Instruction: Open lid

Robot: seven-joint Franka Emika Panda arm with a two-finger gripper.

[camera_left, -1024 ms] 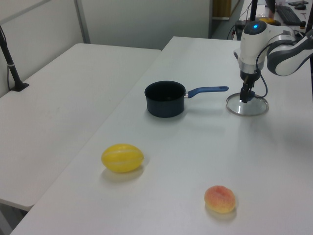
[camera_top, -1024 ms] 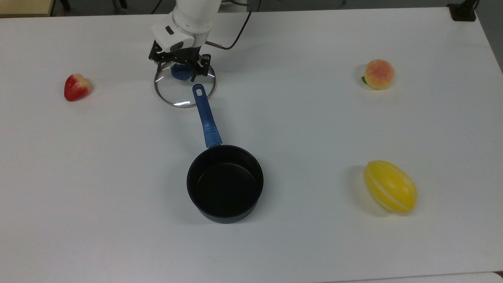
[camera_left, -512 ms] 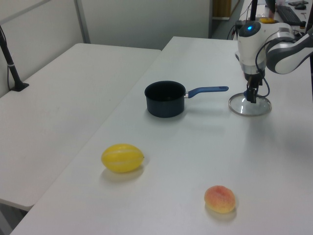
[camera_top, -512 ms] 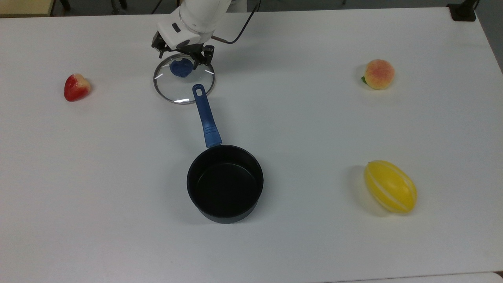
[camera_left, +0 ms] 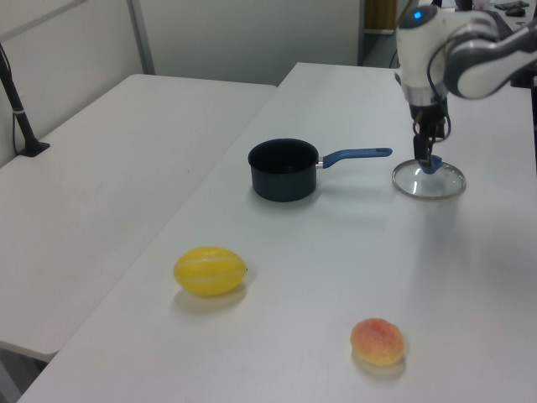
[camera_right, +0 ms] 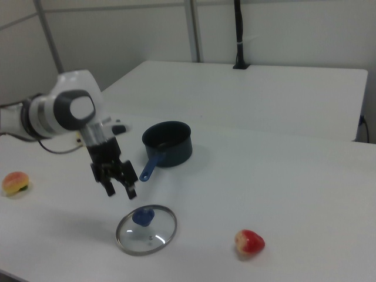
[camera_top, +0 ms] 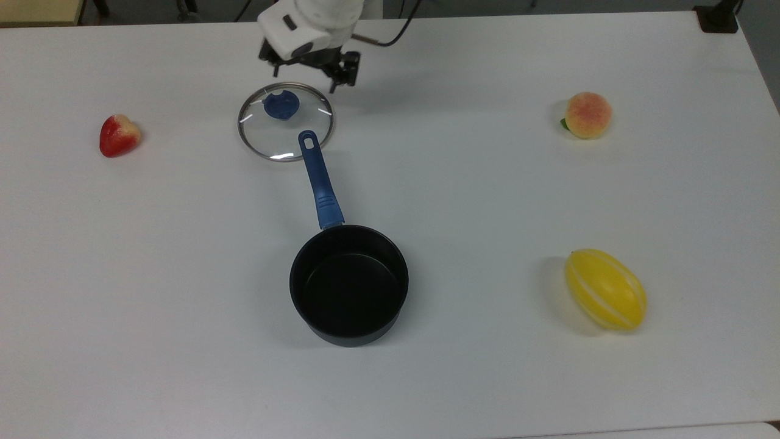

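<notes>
The lid (camera_top: 285, 121), clear glass with a metal rim and a blue knob (camera_top: 281, 105), lies flat on the white table beside the tip of the pan's blue handle (camera_top: 319, 183). The black saucepan (camera_top: 348, 283) stands uncovered and empty nearer the top view's bottom. My gripper (camera_top: 308, 68) hangs in the air above the lid's far edge, open and holding nothing. In the right view the gripper (camera_right: 120, 189) is clearly above and to the left of the lid (camera_right: 146, 230). In the left view the gripper (camera_left: 428, 149) hovers over the lid (camera_left: 429, 180).
A red strawberry (camera_top: 119, 135) lies at the top view's left. A peach (camera_top: 587, 114) and a yellow melon (camera_top: 605, 289) lie at the top view's right. A second white table (camera_left: 101, 159) adjoins this one in the left view.
My gripper has lifted away from the lid's blue knob and drifted up and to the top view's right. The lid stays flat on the table.
</notes>
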